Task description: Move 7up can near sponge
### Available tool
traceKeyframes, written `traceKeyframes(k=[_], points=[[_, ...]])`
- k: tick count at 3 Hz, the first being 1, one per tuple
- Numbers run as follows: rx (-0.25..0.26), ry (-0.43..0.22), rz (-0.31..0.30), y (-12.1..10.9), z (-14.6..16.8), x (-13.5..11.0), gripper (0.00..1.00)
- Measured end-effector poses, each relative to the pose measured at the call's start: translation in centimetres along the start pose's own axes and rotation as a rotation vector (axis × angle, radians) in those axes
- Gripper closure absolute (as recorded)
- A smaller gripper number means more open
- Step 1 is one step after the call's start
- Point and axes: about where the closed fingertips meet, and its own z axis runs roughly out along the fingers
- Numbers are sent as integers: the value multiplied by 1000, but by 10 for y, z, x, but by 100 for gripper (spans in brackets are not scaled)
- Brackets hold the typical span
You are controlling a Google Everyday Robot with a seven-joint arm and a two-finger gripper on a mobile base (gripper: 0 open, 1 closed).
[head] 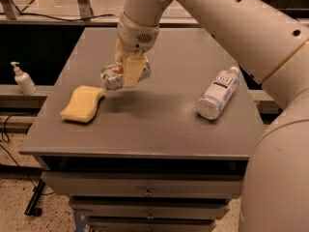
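My gripper (129, 71) is shut on the 7up can (114, 76), a dented silver can with green bands, held sideways just above the grey table top (159, 124). The can hangs at the table's left middle, a little up and right of the sponge (82, 103). The sponge is flat, yellow and wavy-sided, lying near the table's left front edge. A small gap shows between the can and the sponge. The arm comes down from the top of the camera view.
A clear plastic water bottle (219, 92) with a white label lies on its side at the table's right. A white pump dispenser (22, 79) stands on a ledge left of the table. Drawers (145, 192) sit under the table top.
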Motion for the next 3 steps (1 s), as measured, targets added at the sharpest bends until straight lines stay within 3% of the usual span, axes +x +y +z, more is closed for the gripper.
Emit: traceKeyframes(k=[2, 3], points=[[-60, -1, -81, 21, 42, -18, 100], [-75, 0, -91, 24, 52, -22, 83]])
